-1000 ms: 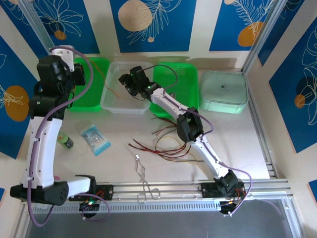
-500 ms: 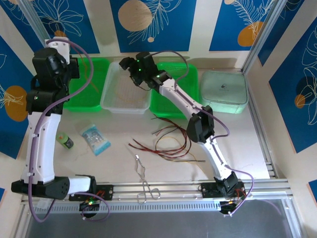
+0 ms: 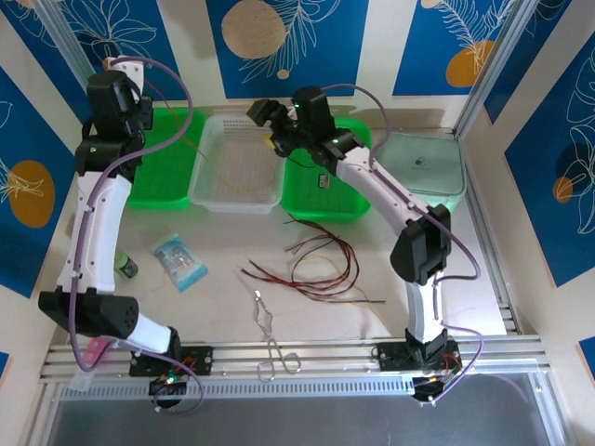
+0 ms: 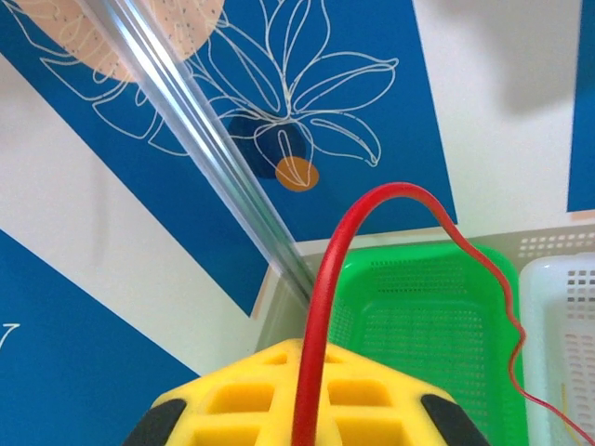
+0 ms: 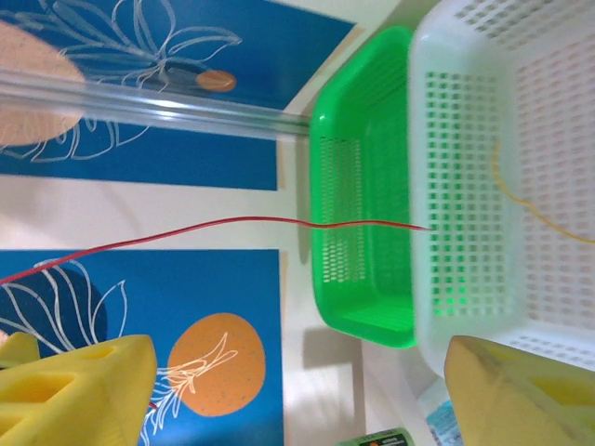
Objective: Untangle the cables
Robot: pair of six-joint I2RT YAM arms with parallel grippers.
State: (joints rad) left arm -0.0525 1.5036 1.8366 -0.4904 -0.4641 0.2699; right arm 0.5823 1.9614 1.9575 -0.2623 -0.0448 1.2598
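Pressed together on a red cable (image 4: pixel 327 269), the left end effector (image 4: pixel 305 395) is held high, above and to the left of the white basket (image 3: pixel 206 190). The cable is seen coming out from between the yellow fingers (image 4: pixel 251 400), arching upward and then falling in a thin wavy line toward the basket's left rim. This height is judged to serve a purpose: with one strand lifted clear, its slack hangs free of the others and its loose end can be guided over the basket.

The right end effector (image 5: pixel 297 376) is held over the far right corner of the white basket with its jaws spread wide. Nothing is gripped between them and nothing is touched. In its wrist view the red cable is seen crossing the open space ahead, its free end lying about over the rim shared by the white basket and the green basket (image 5: pixel 358 214) beside it. A yellow cable (image 5: pixel 519 200) is seen resting inside the white basket, which suggests that sorted strands are collected there.

The remaining cables (image 3: pixel 321 269) are left in a loose tangle on the tabletop (image 3: pixel 214 246), in front of the white basket and to its right, well apart from both end effectors. Most of the task is therefore judged undone.
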